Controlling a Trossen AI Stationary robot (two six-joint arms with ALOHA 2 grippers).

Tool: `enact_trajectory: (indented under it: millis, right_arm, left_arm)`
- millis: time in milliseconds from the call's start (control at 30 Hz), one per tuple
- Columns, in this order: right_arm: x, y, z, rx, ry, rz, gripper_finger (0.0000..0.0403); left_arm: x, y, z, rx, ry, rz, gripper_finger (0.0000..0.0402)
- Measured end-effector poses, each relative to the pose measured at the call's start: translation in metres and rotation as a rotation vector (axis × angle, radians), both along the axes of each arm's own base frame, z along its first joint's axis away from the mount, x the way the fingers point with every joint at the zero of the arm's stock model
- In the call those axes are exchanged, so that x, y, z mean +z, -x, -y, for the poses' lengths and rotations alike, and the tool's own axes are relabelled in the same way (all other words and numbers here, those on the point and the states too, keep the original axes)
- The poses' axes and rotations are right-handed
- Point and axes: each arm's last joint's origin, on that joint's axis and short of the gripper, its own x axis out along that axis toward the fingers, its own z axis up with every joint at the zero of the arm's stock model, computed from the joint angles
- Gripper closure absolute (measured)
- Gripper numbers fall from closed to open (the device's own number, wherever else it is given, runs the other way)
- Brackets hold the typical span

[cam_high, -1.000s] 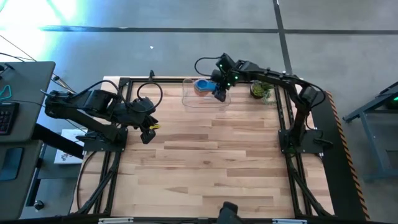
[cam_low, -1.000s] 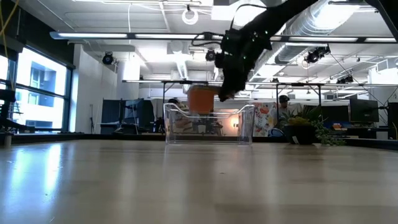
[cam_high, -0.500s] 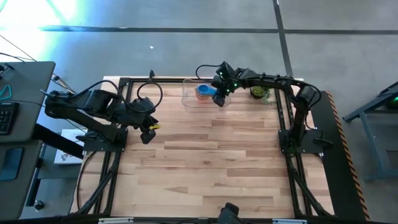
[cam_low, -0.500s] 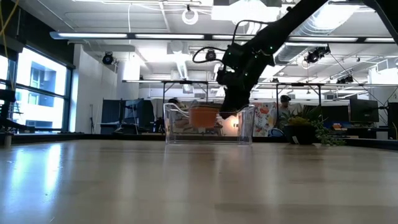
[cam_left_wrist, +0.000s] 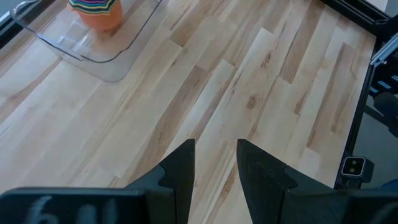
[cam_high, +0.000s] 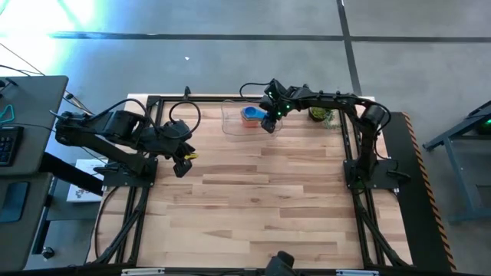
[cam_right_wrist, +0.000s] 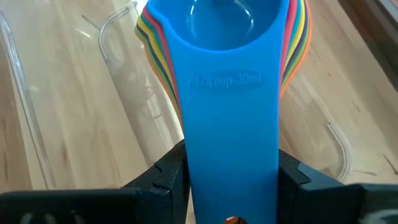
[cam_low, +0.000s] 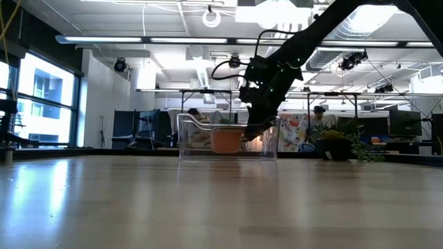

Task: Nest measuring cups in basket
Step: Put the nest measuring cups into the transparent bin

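Holding the nested measuring cups (cam_right_wrist: 230, 74) by their stacked handles, the right pincer (cam_high: 268, 121) is lowered inside the basket (cam_high: 230, 123) at the table's (cam_high: 268, 199) far edge, the stack judged near the bottom. A tilted release could tip or unnest the stack. "1/8 cup 30ml" seems embossed on the blue handle. The left pincer (cam_left_wrist: 214, 168), slightly spread and empty, waits near the left edge.

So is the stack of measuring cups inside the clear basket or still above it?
Inside. The low view shows the cups down between the basket walls, held by the right gripper.
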Motion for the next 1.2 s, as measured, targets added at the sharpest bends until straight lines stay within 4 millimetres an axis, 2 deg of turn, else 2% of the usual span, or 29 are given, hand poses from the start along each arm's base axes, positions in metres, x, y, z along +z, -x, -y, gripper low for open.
enact_trajectory:
  millis: [233, 433, 733, 1067, 1200]
  right_arm:
    - [-0.001, 0.000, 0.000, -0.024, 0.015, -0.016, 0.0274]
    - [-0.001, 0.000, 0.001, -0.058, 0.021, -0.024, 0.0229]
    - [0.000, -0.001, 0.001, -0.040, 0.004, 0.002, 0.0221]
    - [0.002, -0.001, 0.001, -0.050, -0.020, 0.018, 0.0150]
    - [0.009, 0.001, -0.001, -0.065, -0.012, 0.023, 0.0139]
  left_arm:
    - [0.000, 0.000, 0.000, 0.000, 0.000, 0.000, 0.0291]
    - [0.000, 0.000, 0.000, 0.000, 0.000, 0.000, 0.0291]
    - [0.000, 0.000, 0.000, 0.000, 0.000, 0.000, 0.0291]
    - [0.000, 0.000, 0.000, 0.000, 0.000, 0.000, 0.0291]
    - [0.000, 0.000, 0.000, 0.000, 0.000, 0.000, 0.0291]
